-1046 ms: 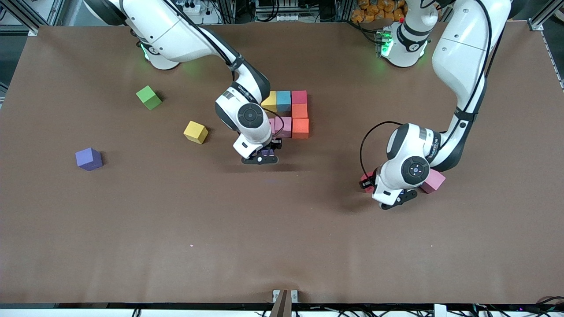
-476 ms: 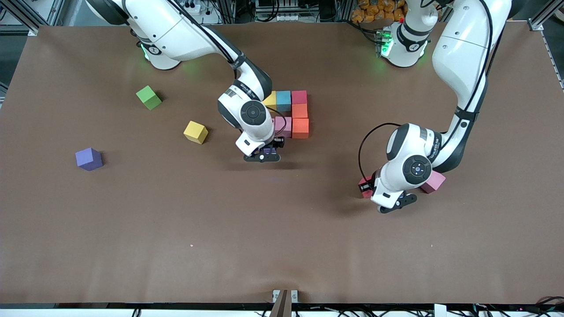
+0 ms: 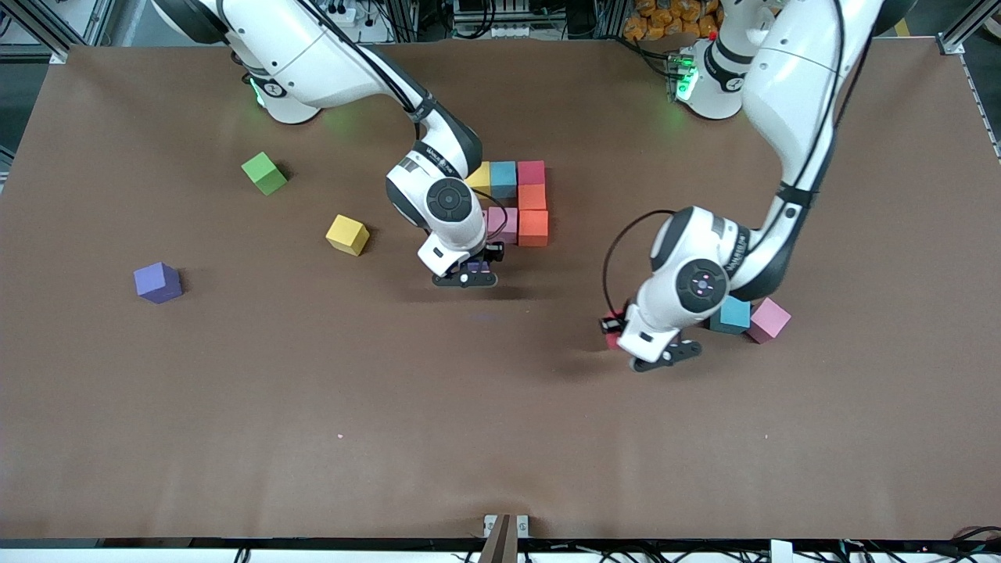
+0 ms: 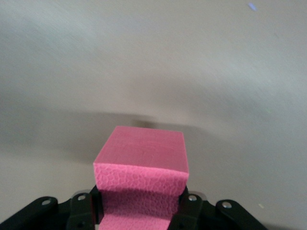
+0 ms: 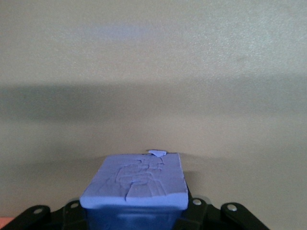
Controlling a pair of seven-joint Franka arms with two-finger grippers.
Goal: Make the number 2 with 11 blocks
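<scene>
A robotics lab: aluminium framing (image 3: 968, 23), cabling (image 3: 438, 19) and a brown-covered table (image 3: 500, 438).

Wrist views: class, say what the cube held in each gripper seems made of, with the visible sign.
The pink-red cube in the left gripper looks like matte foam: its face is pebbled with fine cells, no shine. The purple cube in the right gripper seems foam too: matte, its top skin cracked and flaking.
</scene>
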